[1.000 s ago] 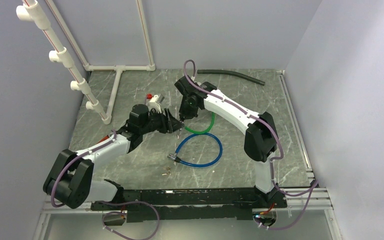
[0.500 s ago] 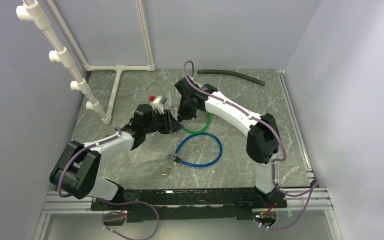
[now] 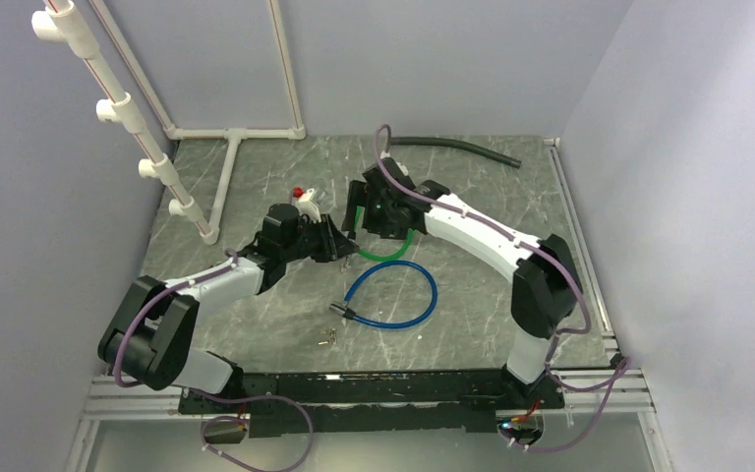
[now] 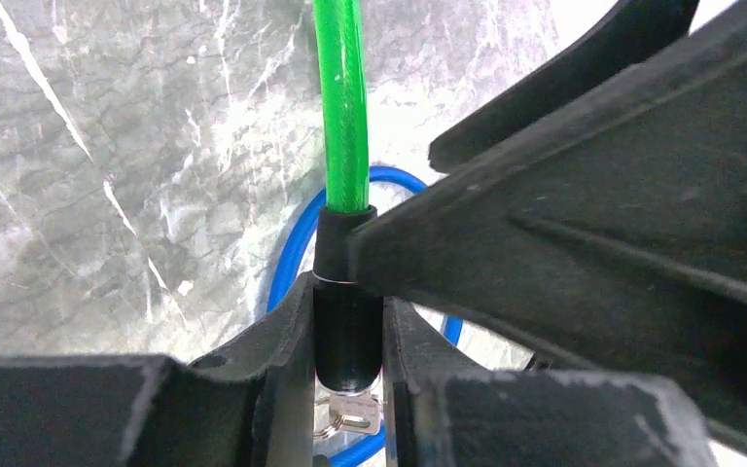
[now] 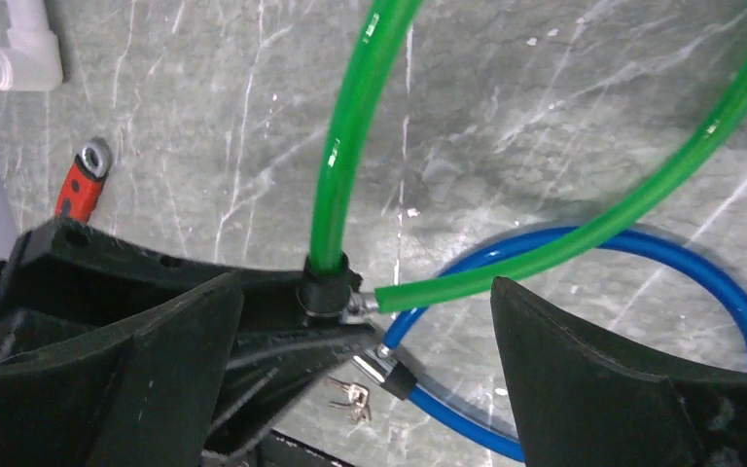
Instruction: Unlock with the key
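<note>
Green cable lock (image 4: 341, 117) pinched at black end btwn L jaws.

Inventory of the desk (image 3: 256, 324):

- Cable locks: two. One green cable lock (image 4: 342, 107) and one blue cable lock (image 5: 632, 243).
- Key bunches (image 3: 328, 337): two, made up of small metal keys; the number of keys on each cannot be resolved.
- Red-handled tool (image 5: 78, 190): one.
- Black hose (image 3: 452, 144): one.
- White pipe frame (image 3: 256, 132): one.
- Robot arms: two. One left arm (image 3: 206, 285) and one right arm (image 3: 482, 236).
</note>
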Motion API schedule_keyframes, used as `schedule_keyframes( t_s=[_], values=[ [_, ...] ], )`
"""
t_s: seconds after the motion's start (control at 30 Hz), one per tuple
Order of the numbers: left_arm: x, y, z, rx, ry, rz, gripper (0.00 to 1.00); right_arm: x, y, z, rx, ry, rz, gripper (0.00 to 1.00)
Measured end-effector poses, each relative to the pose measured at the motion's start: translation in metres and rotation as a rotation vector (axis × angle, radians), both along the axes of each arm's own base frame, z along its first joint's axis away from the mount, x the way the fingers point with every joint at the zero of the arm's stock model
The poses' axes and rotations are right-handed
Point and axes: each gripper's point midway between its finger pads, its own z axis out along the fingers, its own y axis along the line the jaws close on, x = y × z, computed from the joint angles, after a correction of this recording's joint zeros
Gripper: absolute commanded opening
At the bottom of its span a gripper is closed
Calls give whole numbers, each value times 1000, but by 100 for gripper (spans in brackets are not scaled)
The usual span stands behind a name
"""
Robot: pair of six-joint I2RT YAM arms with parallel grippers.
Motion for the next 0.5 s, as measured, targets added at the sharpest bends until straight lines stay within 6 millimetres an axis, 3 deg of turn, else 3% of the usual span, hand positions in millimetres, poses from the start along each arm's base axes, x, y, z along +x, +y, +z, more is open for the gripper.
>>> schedule_keyframes(
  t_s=[0.23,0.4,0.5],
  values=[
    [1,-1,2,-19,2,9,0,6,-42,17,8,-121,-57,94],
    [-2,0,-3,-50,28,36,0,9,-101,18,-40,-153,-263,91],
    [-1,0,-1,-82,40,57,0,14,-123,6,-52,-100,-366,87]
  ],
)
